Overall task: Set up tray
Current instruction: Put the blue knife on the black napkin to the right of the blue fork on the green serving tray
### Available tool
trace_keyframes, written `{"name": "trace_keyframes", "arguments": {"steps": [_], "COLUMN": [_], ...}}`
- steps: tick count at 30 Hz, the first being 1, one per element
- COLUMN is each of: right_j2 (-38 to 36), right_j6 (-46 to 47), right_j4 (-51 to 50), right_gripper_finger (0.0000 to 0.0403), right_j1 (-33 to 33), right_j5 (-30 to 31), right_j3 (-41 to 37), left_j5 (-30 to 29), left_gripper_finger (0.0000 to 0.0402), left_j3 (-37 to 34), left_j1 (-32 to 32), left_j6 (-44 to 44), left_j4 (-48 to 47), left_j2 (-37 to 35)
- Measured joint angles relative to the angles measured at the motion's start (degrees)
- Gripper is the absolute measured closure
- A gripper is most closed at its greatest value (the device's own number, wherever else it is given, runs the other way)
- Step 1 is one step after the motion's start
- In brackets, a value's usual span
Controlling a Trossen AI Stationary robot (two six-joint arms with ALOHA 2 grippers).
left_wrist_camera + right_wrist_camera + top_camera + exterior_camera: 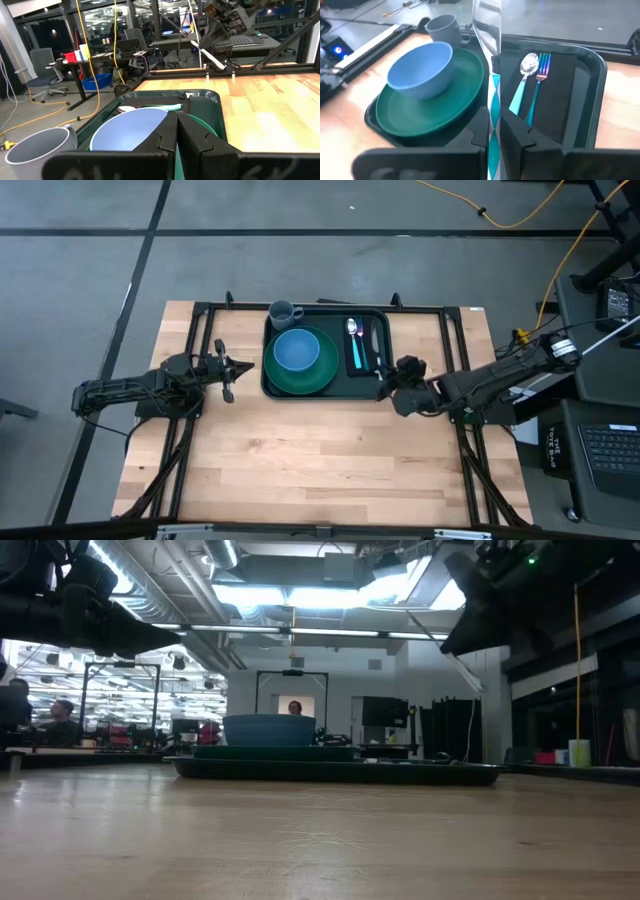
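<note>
A teal-handled knife (pixel 493 107) is clamped upright between the closed fingers of the right gripper (pixel 384 383), held at the near right corner of the tray (pixel 385 320). The left gripper (pixel 229 368), fingers pressed together on nothing, is held just left of the tray. On the tray, at the table's far middle, are seen a green plate (pixel 318 376), a blue bowl (pixel 296 350), a grey mug (pixel 282 312), a spoon (pixel 352 330) and a fork (pixel 540 75).

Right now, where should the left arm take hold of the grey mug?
Grip the grey mug by its rim wall, one finger inside, from above on its left side. It stands upright, mouth open; its handle points right and the blue bowl crowds its near side. The left gripper is shut, so open it first; the right gripper holds the knife.
</note>
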Motion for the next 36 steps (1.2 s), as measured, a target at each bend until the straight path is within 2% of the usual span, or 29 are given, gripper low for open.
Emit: {"name": "trace_keyframes", "arguments": {"steps": [4, 9, 12, 16, 20, 26, 31, 36], "right_j2": [0.0, 1.03, 3.66, 8.24, 11.58, 16.76, 22.36, 26.09], "right_j6": [-0.11, -1.46, -4.88, -5.93, -1.64, 4.83, 4.48, 1.59], "right_j4": [0.7, 3.91, 7.22, 5.96, -2.72, -19.69, -26.18, -26.59], "right_gripper_finger": [0.0376, 0.0376, 0.0376, 0.0376, 0.0376, 0.0376, 0.0372, 0.0374], "right_j1": [-2.53, -5.54, -7.08, -9.88, -13.88, -20.26, -24.97, -30.5], "right_j5": [-0.9, -5.13, -7.86, -10.84, -13.07, -20.87, -27.43, -35.82], "right_j3": [0.0, 0.0, 0.4, 3.91, 9.9, 20.18, 27.46, 29.5], "left_j5": [0.0, 0.0, 0.0, 0.0, 0.0, 0.0, 0.0, 0.0], "left_gripper_finger": [0.0398, 0.0398, 0.0398, 0.0398, 0.0398, 0.0398, 0.0398, 0.0398], "left_j3": [-0.01, -0.01, -0.01, 0.01, -0.01, 0.0, 0.0, -0.01], "left_j1": [0.01, 0.01, 0.01, 0.01, 0.01, 0.0, 0.0, 0.01], "left_j6": [-0.02, -0.02, 0.0, 0.0, -0.05, -0.02, -0.04, -0.09], "left_j4": [-0.01, -0.01, -0.01, -0.01, -0.02, -0.02, -0.02, -0.02], "left_j2": [-0.01, 0.0, 0.0, -0.02, 0.0, -0.01, -0.01, -0.02]}}
